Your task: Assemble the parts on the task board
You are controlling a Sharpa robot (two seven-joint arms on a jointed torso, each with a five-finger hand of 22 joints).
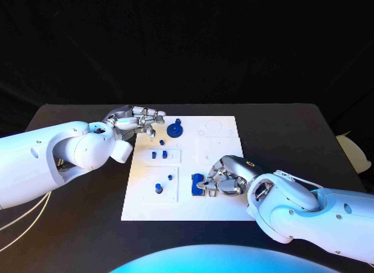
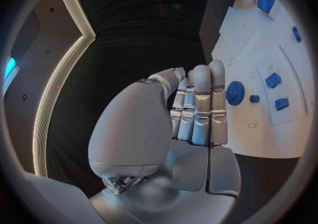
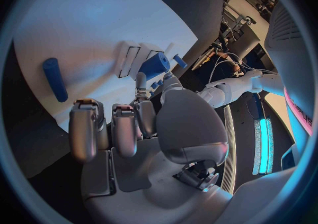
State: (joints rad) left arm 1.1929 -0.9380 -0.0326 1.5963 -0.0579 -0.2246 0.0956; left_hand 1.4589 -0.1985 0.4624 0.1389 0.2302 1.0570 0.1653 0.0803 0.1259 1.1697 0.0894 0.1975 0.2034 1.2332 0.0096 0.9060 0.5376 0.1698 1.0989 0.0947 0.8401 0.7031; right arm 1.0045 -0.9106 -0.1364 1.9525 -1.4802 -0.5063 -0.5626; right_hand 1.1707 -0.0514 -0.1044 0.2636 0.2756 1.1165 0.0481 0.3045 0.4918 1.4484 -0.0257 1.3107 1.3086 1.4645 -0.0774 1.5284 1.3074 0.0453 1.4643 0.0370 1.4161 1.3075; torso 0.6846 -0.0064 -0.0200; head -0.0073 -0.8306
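The white task board (image 1: 211, 207) lies mid-table. My right hand (image 1: 224, 177) is over its near middle, thumb and a finger closed above an upright blue block (image 1: 198, 185); the right wrist view shows that block (image 3: 156, 65) beyond the fingertips (image 3: 140, 82). My left hand (image 1: 138, 120) hovers at the board's far left corner with its fingers (image 2: 199, 102) straight, side by side, and nothing in them. A blue round gear (image 1: 175, 129) stands just right of it, also seen as the gear (image 2: 235, 92) in the left wrist view.
Two small blue pieces (image 1: 159, 154) stand in a row left of centre, and two more small pieces (image 1: 159, 186) are on the near left panel. A blue cylinder (image 3: 54, 78) lies flat on the board. Black table (image 1: 72, 227) surrounds the board.
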